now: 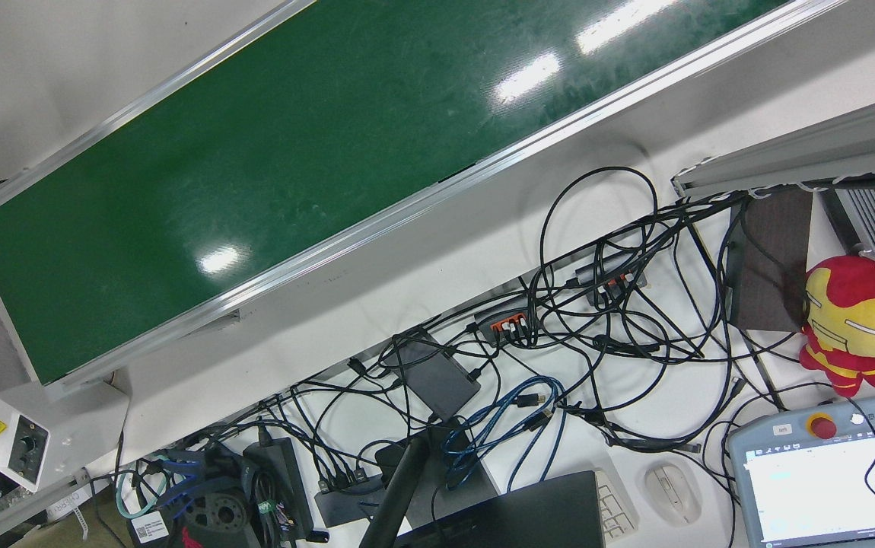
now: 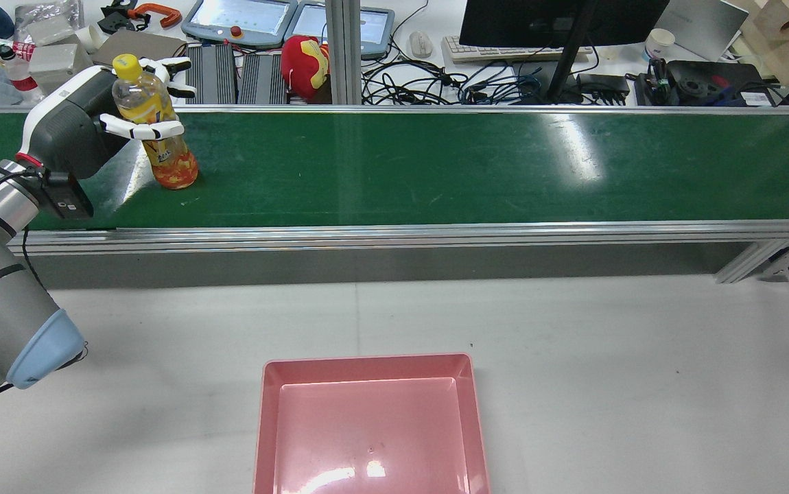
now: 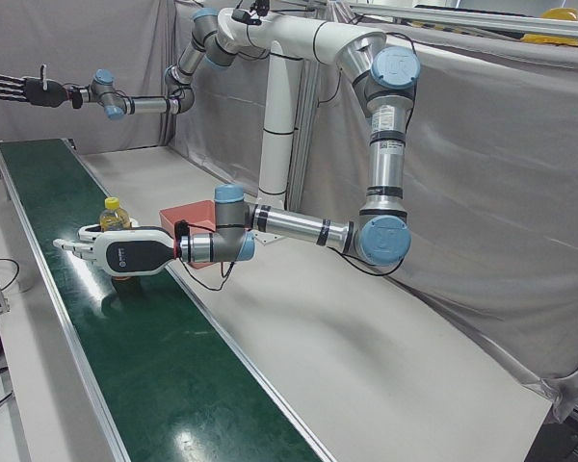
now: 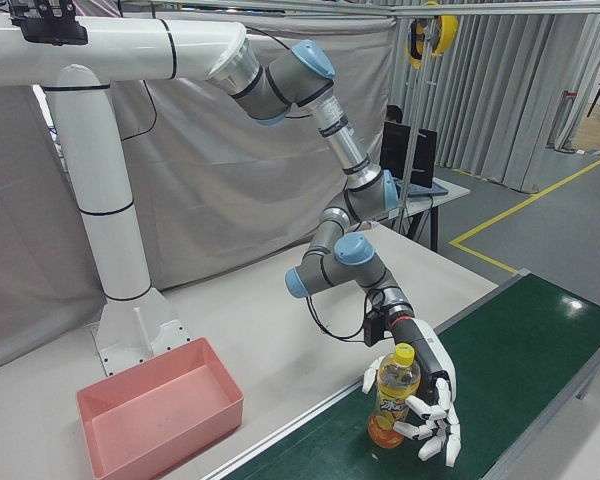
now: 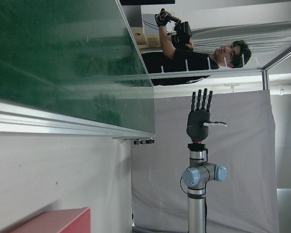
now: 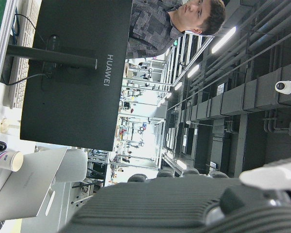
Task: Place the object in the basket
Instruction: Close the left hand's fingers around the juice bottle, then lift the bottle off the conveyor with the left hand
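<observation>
Wrapping its fingers round the upright bottle (image 2: 156, 123) on the belt (image 2: 436, 165), left hand (image 2: 103, 113) secures it for the near basket (image 2: 367, 367).

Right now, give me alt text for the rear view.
The left hand wraps its fingers around an upright yellow-capped bottle standing on the green conveyor belt. An empty pink basket sits on the grey table nearer the camera.

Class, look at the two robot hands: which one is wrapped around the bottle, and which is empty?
The left hand has its fingers around the bottle standing on the belt. The right hand is raised, fingers spread, holding nothing.
</observation>
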You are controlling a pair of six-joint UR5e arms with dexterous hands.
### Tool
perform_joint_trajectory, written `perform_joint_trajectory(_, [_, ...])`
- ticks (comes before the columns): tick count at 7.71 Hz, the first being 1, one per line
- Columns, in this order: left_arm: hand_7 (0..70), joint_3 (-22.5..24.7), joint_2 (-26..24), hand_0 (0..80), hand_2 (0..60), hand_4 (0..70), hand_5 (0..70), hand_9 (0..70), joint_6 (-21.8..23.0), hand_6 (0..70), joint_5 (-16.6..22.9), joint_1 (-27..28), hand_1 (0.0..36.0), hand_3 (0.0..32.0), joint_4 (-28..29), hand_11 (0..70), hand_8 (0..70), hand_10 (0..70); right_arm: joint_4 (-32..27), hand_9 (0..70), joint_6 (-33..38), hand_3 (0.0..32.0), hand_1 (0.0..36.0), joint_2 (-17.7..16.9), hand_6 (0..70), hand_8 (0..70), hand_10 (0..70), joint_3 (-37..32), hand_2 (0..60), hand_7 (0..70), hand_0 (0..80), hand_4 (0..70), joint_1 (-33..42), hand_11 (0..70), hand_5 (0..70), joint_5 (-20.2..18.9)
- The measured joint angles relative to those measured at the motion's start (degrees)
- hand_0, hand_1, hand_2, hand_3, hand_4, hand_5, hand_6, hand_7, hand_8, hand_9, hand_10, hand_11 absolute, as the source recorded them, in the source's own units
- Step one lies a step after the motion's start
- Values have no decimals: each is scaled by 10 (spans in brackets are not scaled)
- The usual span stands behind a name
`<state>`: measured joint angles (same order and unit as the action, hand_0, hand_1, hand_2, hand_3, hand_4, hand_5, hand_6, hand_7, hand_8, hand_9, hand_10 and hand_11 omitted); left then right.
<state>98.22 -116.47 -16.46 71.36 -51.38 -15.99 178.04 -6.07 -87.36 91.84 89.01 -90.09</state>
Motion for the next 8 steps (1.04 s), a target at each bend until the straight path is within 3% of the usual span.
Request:
perform_joint_trajectory(1, [681,0,-3,644,600,700,700,700,1,688,0,0,263,0,-9,700,700,700,0,0,0,0,0,0,0,0,0,0,0,0,0,0,0,0,0,0])
perform_joint_trajectory(2, [700,1,-4,629,600,700,700,700,1,700,0,0,265,0,-13,700,700,700,0,0,0,0,0,0,0,0,0,0,0,0,0,0,0,0,0,0])
perform_joint_trajectory(6, [700,12,-10,616,600,700,700,700,4,700,1,-2,286,0,-26,700,700,700,0,0,0,0,0,0,0,0,0,1,0,0,0,0,0,0,0,0])
perform_joint_trajectory(8, [696,59,-13,617,600,700,700,700,2,700,2,-2,295,0,-66,700,700,700,0,0,0,0,0,0,0,0,0,1,0,0,0,0,0,0,0,0])
